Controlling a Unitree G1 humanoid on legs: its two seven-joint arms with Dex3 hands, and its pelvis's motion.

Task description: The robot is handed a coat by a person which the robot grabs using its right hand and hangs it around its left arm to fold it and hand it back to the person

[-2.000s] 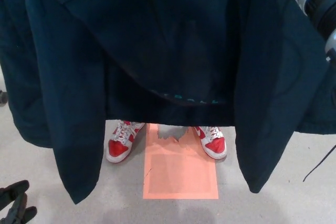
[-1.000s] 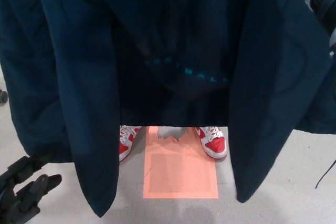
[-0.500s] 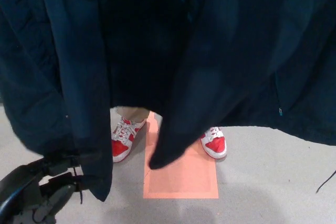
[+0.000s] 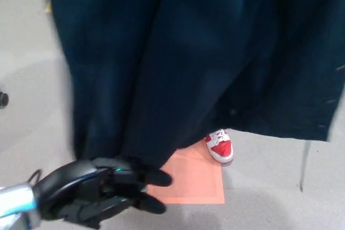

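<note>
Coat (image 4: pixel 215 52) shifted right, left hand (image 4: pixel 102 192) risen beneath

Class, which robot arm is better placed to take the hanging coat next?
Left, likely: the left hand sits by the lower edge of the coat; the right hand is not in view.

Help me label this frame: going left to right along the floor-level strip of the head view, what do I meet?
Left hand → orange floor mat → red-and-white shoe. The dark coat spans the whole width, so it is left out.
</note>
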